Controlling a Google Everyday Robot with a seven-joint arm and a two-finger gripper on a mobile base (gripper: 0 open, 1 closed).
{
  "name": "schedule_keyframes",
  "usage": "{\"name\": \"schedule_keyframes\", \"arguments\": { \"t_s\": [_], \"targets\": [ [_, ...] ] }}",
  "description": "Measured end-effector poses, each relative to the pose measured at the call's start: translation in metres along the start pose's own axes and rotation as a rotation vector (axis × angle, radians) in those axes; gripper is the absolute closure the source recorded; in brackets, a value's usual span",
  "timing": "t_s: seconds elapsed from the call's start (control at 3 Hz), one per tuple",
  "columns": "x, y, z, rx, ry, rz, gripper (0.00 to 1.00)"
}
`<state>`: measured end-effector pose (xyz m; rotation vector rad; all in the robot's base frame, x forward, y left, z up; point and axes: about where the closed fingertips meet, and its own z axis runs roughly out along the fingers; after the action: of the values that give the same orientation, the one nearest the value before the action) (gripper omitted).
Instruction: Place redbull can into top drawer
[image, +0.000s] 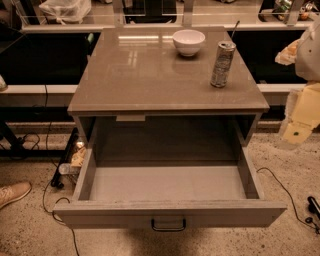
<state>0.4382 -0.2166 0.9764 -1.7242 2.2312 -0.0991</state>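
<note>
The redbull can (222, 64) is slim and silvery-grey. It stands upright on the right side of the brown cabinet top (145, 80). The top drawer (167, 214) is pulled far out toward me, and its inside shows nothing in it. A small dark handle (168, 225) sits at the centre of its front. My arm and gripper (298, 127) hang at the right edge of the view, beside the cabinet, right of and lower than the can. They are apart from the can and the drawer.
A white bowl (189, 42) stands on the cabinet top just left of and behind the can. Cables (285, 192) lie on the speckled floor on both sides. A shoe (14, 192) shows at the left edge. A shelf with bags (65, 10) runs behind.
</note>
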Motion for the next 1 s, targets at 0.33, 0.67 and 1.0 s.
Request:
{"name": "schedule_keyframes", "arguments": {
  "t_s": [0.33, 0.67, 1.0],
  "targets": [
    [0.0, 0.0, 0.0, 0.0, 0.0, 0.0, 0.0],
    [-0.006, -0.014, 0.007, 0.035, -0.081, 0.026, 0.0],
    [-0.01, -0.04, 0.026, 0.088, -0.236, 0.115, 0.0]
  ]
}}
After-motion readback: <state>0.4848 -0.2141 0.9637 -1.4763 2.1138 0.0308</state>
